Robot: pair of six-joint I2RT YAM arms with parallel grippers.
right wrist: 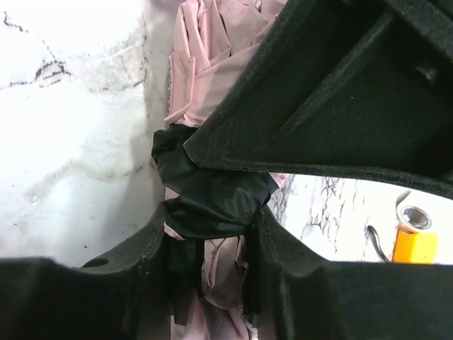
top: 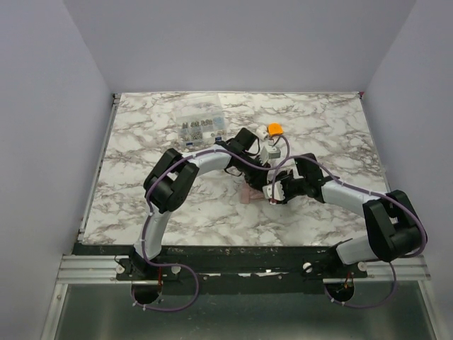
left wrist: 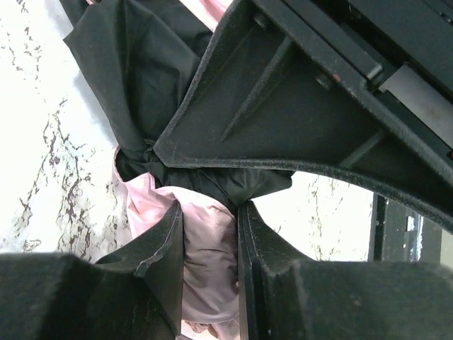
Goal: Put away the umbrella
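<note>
Seems mostly done yet unfinished: with the umbrella [top: 253,193] already collapsed to a short pink roll near the orange gadget [top: 274,129], on its arm-base side, left gripper [left wrist: 210,219] and right gripper [right wrist: 211,227] both clenched on it, dark strap [right wrist: 212,198] bunched round, fastening and stowing likely left.

The umbrella [right wrist: 205,42] is crumpled pale pink cloth with matt black cloth. The left claw [left wrist: 210,212] is grainy matt black plastic. The tabletop [left wrist: 42,142] looks smooth, glossy, marble-patterned.
</note>
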